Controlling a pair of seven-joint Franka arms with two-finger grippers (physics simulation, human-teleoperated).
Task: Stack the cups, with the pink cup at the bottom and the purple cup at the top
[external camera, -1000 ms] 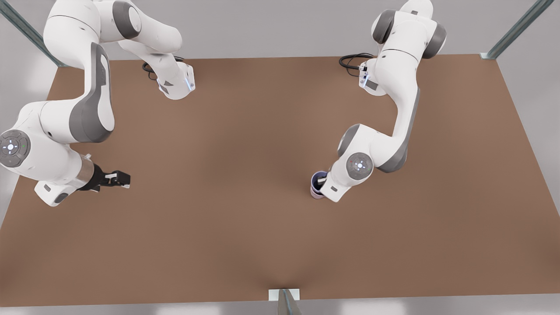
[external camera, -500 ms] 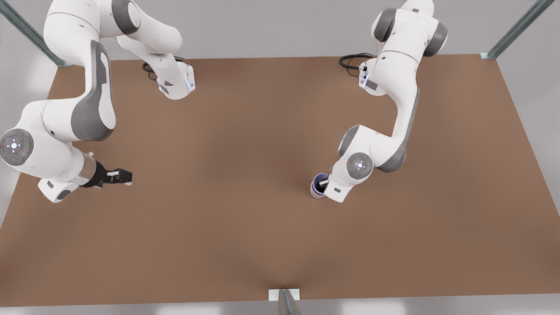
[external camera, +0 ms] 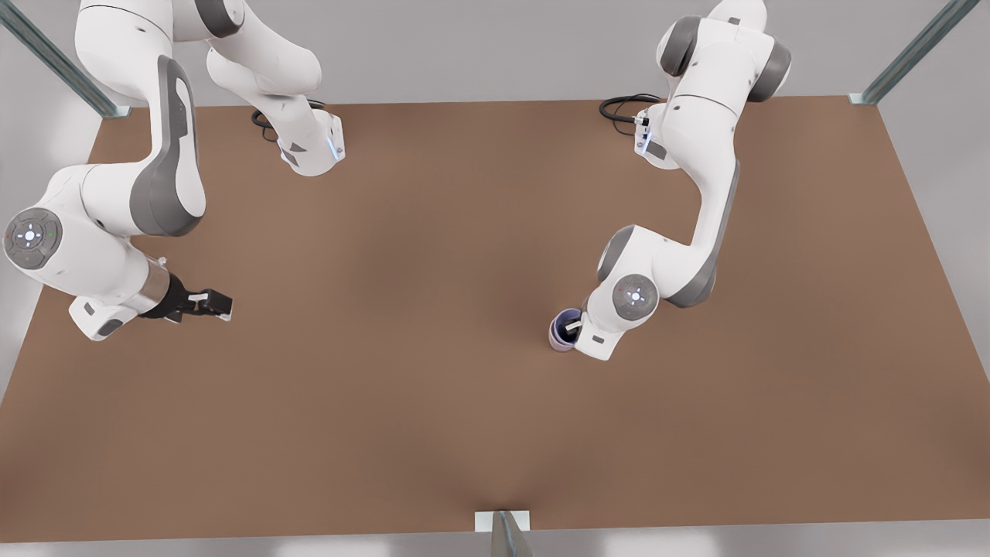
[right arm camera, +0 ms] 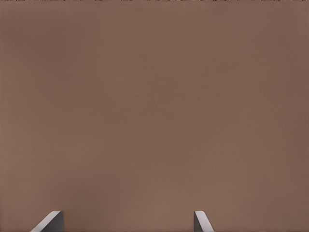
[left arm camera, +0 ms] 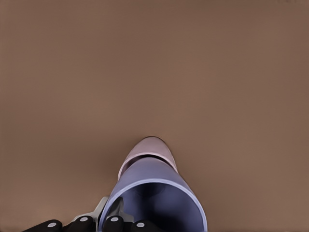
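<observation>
We see the purple cup (external camera: 564, 322) sitting inside the pink cup (external camera: 558, 340) on the brown desk (external camera: 433, 402), toward the front view's right. Our left end effector (external camera: 574, 326) pinches the purple cup's rim, one finger inside, probably to seat it straight. Compared with a second ago, this arm has barely moved. Our right end effector (external camera: 215, 305) waits at the front view's left, fingers spread apart and holding nothing; that arm has lifted a little.
</observation>
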